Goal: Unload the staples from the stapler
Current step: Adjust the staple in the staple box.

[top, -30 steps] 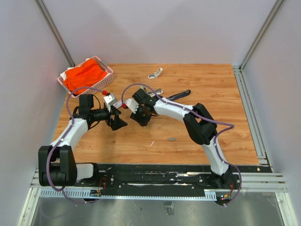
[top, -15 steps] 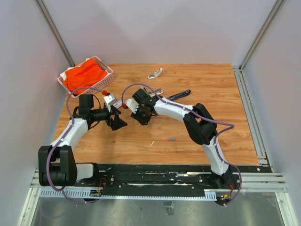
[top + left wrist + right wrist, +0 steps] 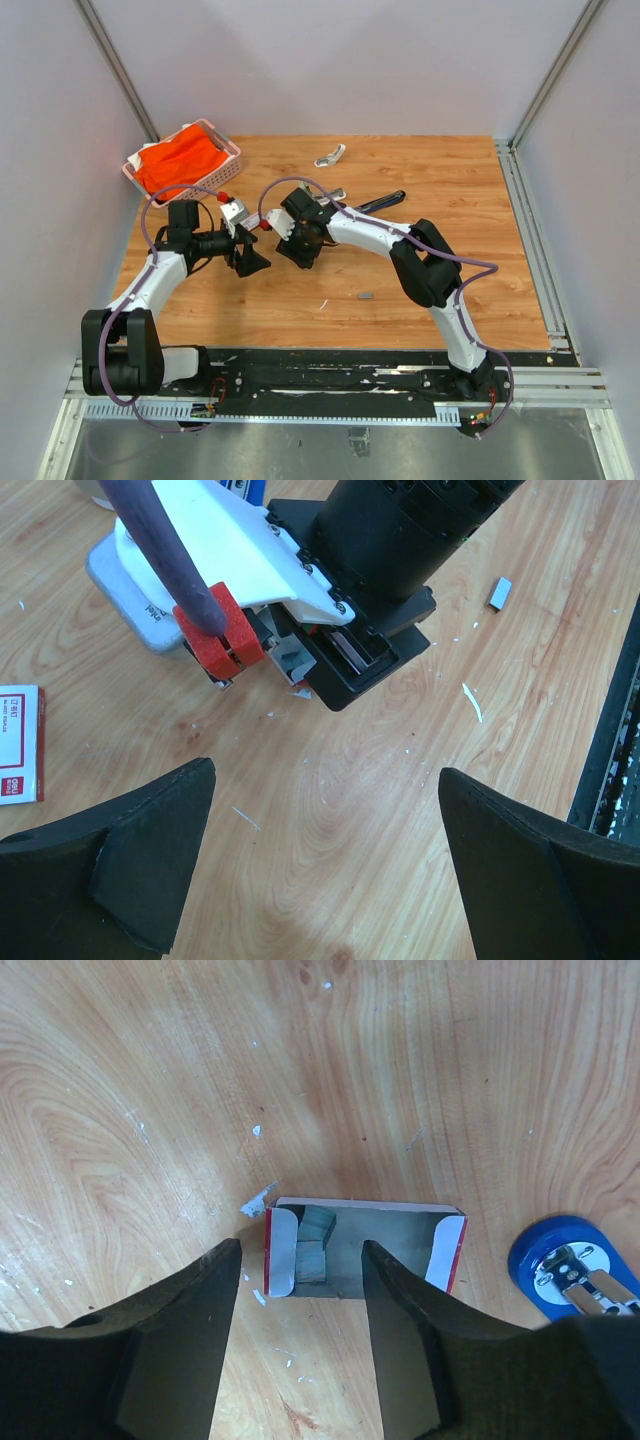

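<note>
Over the last second both arms have hardly moved in the top view. The left gripper (image 3: 327, 770) stands wide and empty, just beside the right wrist. The right gripper (image 3: 300, 1250) hangs with its jaws apart, holding nothing, over the small open box (image 3: 410, 1235), and the stapler (image 3: 565, 1265) lies just beside it. Grey staples (image 3: 312, 1245) lie in that box, so the unloading seems nearly done.

At ten o'clock on my wooden table (image 3: 450, 260) sits a pink basket (image 3: 215, 177) holding an orange cloth (image 3: 180, 160). At twelve o'clock, near the far edge, I see a small white-and-grey tool (image 3: 330, 156). Directly below my right wrist camera, an open cardboard tray (image 3: 390, 1250) with red-edged flaps lies flat, with pale flecks (image 3: 258, 1200) beside it.
</note>
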{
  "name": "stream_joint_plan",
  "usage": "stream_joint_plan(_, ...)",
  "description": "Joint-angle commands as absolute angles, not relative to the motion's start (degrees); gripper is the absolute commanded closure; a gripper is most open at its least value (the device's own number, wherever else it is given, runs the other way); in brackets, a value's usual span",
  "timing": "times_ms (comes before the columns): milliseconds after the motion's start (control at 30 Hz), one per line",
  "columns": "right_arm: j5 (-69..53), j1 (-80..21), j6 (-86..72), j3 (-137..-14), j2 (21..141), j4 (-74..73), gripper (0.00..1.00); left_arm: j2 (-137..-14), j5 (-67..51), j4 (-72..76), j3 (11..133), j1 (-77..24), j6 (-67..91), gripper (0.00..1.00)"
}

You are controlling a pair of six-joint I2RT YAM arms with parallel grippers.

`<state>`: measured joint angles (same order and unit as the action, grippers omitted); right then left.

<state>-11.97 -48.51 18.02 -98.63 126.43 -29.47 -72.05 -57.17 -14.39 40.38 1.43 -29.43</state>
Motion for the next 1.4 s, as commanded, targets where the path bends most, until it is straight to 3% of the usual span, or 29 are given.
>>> stream_joint_plan(0,-11.22,-49.31,19.06,-101.19,124.28,-31.1,0.45,-71.85,-58.53,-14.85,40.18,2.1,-30.23,0.02)
stream_joint_plan(300,-12.44,-49.55,18.97,-105.55,125.47,-34.01,0.44,-71.44,-59.57,-16.3,40.63,2.28,-31.51,0.02)
stream_joint_plan(1067,-10.23,-50.32,16.92,-103.29,129.1,-33.76,0.44,-70.93,-60.65,-18.01,40.9,3.15,-32.96,0.02)
stream_joint_plan(1367,-10.82,-50.45,16.87,-103.36,129.93,-33.78,0.52,-70.75,-60.87,-18.02,40.92,3.16,-32.96,0.02)
